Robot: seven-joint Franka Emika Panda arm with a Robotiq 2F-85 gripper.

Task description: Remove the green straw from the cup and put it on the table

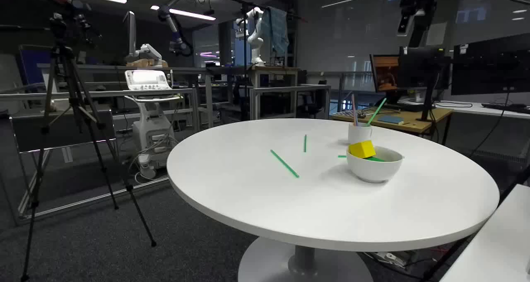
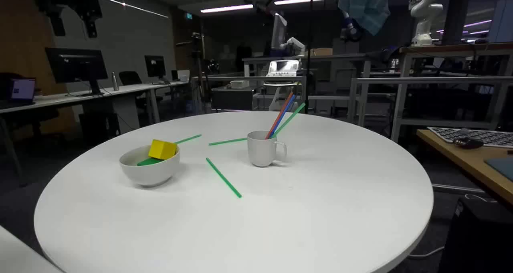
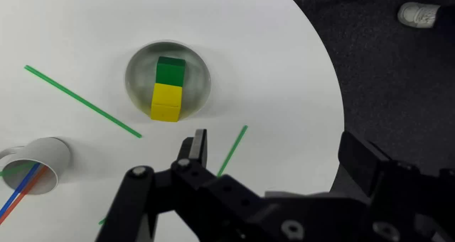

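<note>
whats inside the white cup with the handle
A green straw, a blue straw and a red straw lean in the cup, tops above the rim. The cup's wall hides their lower ends.

Free air above the cup (image 2: 261, 150), 2 straws (image 2: 281, 115) beside its green straw (image 2: 289, 120)

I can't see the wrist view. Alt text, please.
Open gripper above a white table, with a cup at lower left whose green straw, blue straw and red straw run out of frame. Left of centre, a bowl holds a green block and a yellow block. Three loose green straws lie on the table, two partly hidden.
</note>
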